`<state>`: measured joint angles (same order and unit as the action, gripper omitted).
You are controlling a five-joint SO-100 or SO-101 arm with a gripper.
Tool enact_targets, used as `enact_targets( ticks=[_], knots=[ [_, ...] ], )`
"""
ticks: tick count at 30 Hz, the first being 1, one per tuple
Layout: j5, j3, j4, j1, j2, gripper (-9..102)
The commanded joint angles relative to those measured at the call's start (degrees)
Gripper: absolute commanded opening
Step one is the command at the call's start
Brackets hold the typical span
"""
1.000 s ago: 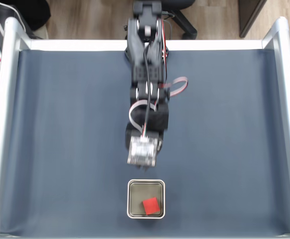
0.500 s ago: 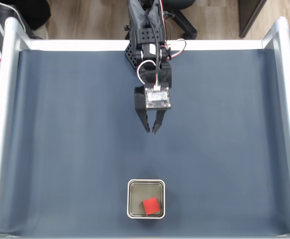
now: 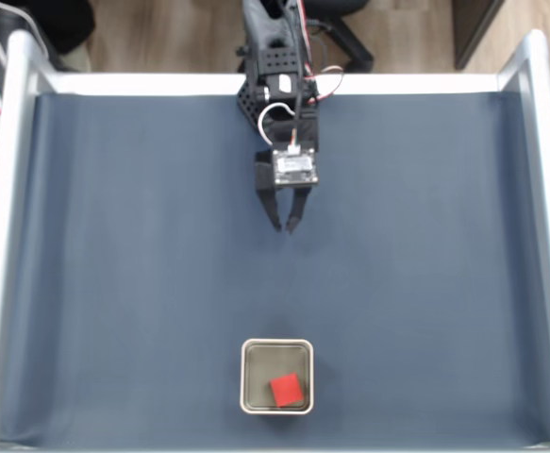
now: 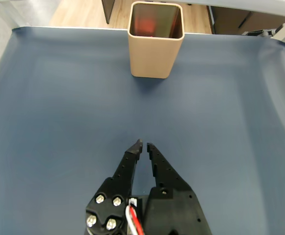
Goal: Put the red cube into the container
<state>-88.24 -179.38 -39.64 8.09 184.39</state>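
Note:
The red cube (image 3: 286, 388) lies inside the container (image 3: 276, 343), toward its lower right corner, near the bottom edge of the fixed view. My gripper (image 3: 285, 227) hangs well above it in that view, close to the arm's base, pointing down at the mat with nothing between its nearly touching fingers. In the wrist view the container (image 4: 154, 56) stands as a tall tan box at the far end of the mat, with a red glow on its inner wall. My gripper (image 4: 143, 144) is in the foreground, far short of it.
A dark blue mat (image 3: 124, 264) covers the table, framed by silver rails (image 3: 1, 236) at left, right and top. The arm's base (image 3: 275, 57) sits at the top middle. Wooden floor and chair legs lie beyond the table.
The arm has drawn back from just above the container toward its base. The cube has stayed in the container throughout.

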Motion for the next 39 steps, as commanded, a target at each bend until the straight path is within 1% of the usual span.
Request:
enact_targets(
  ticks=[1, 5, 10, 13, 20, 26, 28, 39],
  knots=[
    [1.93, 0.18, -3.34, 0.18, 2.11, 0],
    [4.04, 0.09, -10.28, 0.35, 4.92, 0],
    [5.45, 0.09, -21.27, 0.0, 7.47, 0],
    [7.82, 0.09, -24.26, 0.0, 7.73, 0],
    [8.35, 0.09, -33.66, 0.0, 7.73, 0],
    [8.53, 0.09, -33.57, 0.26, 7.73, 1],
    [8.61, 0.09, -33.66, 0.26, 7.73, 2],
    [8.26, 0.09, -33.75, 0.26, 7.73, 2]
  ],
)
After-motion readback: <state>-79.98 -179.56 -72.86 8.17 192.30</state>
